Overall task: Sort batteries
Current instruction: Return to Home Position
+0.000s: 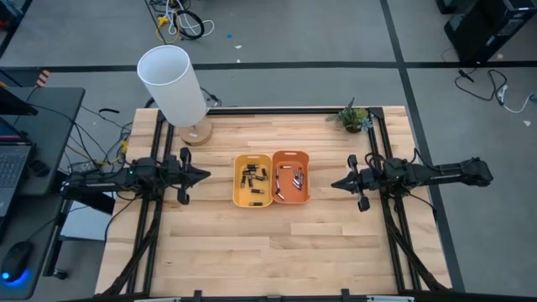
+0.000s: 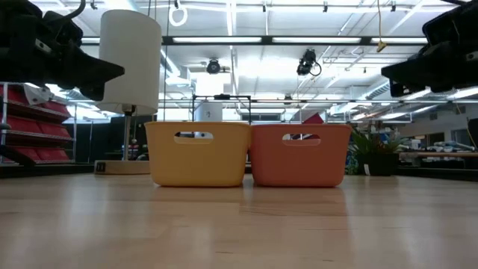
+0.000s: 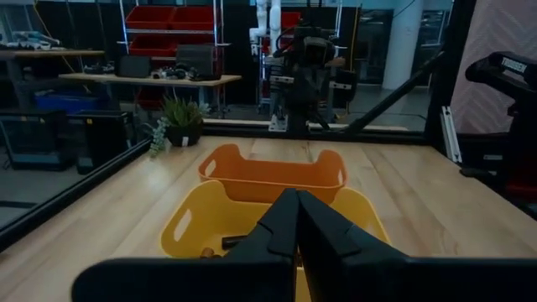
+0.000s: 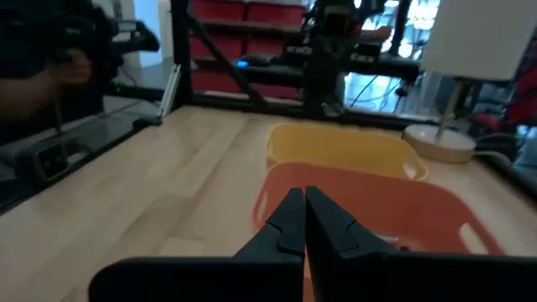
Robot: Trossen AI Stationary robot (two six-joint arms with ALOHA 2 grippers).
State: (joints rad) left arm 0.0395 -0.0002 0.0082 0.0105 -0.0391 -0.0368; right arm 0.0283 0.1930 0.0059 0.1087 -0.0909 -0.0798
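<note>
**Sorting stage, near completion.** Two bins stand touching side by side at the centre of the table [image 1: 277, 252]. The yellow bin [image 1: 236, 180] is on the left and the orange bin [image 1: 307, 178] on the right.

The batteries lie inside the bins in two groups. The dark cells [image 1: 255, 179] are in the yellow bin and the silvery cells [image 1: 291, 179] in the orange one. No cell shows on the bare wood in the high view. The low view shows only the bins' near walls, so it does not reveal what is inside them.

The left gripper [image 1: 205, 176] hovers just left of the yellow bin, and the right gripper [image 1: 336, 183] hovers to the right of the orange bin. Each points inward toward the bins. In both wrist views the two fingers meet at their tips with nothing between them, so each pincer is closed and empty. The low view shows both arms held well above the table top.

A lamp [image 1: 174, 84] stands at the far left and a small plant [image 1: 353, 117] at the far right, both apart from the work.

Judged from this layout, the separation by colour is done. What is left appears to be only parking the arms. Whether a stray cell sits in the wrong bin is too small to tell.
</note>
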